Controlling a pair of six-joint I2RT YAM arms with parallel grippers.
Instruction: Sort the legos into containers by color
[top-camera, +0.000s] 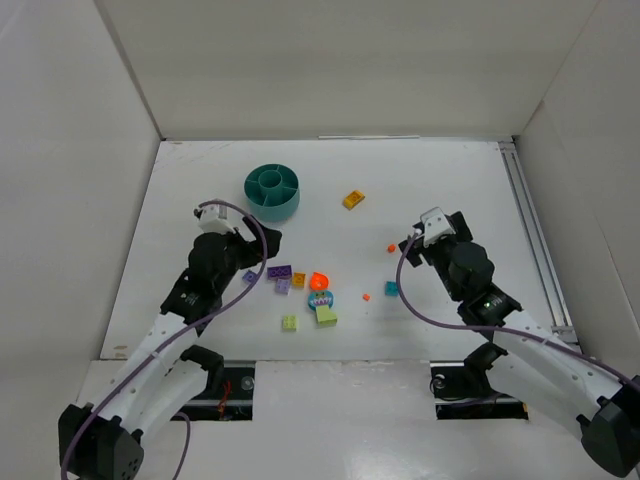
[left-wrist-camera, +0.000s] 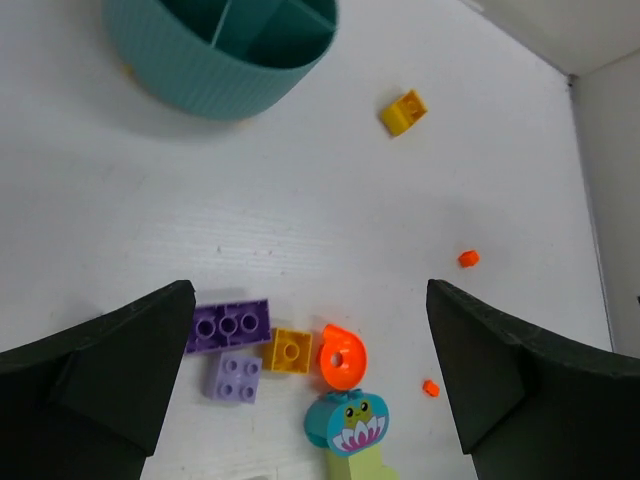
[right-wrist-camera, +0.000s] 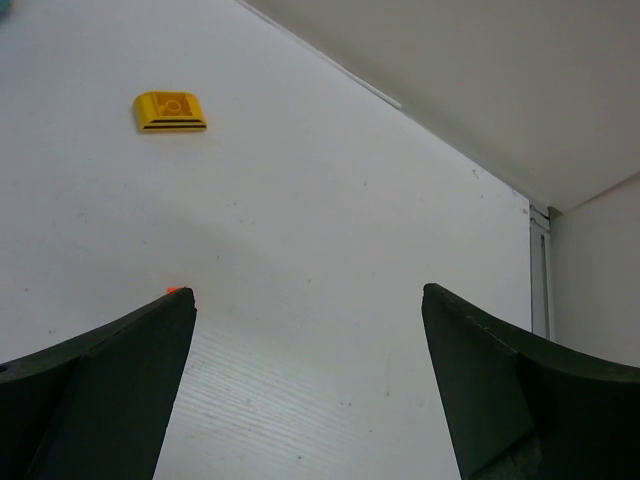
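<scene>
- The top view alone shows the full layout: the bowl (top-camera: 272, 192) stands toward the back of the table (top-camera: 450, 170), left of centre, and every lego seen lies on the table outside it.
- Left gripper (left-wrist-camera: 308, 290): jaws spread wide, nothing between them. It hangs beside the near cluster.
- The left wrist view gives the cluster in detail. A purple brick (left-wrist-camera: 230, 325) has a lilac brick (left-wrist-camera: 234, 377) touching its near edge. A yellow brick (left-wrist-camera: 289, 351) sits just beside an orange ring (left-wrist-camera: 342, 357). A teal frog piece (left-wrist-camera: 347, 420) lies nearer, with a lime block (left-wrist-camera: 360, 468) cut off by the frame edge.
- Only the top view shows a lime brick (top-camera: 289, 323), a teal bit (top-camera: 391, 288) near the right gripper and a purple bit (top-camera: 249, 277) beside the left arm.
- Right gripper (right-wrist-camera: 308, 300): jaws spread wide, nothing held.
- The right wrist view shows a yellow slope (right-wrist-camera: 170, 111) well ahead and an orange bit (right-wrist-camera: 172, 290) peeking out at the left finger's tip. The cluster falls outside this view.
- The yellow slope lies well apart from the bowl, to its right.
</scene>
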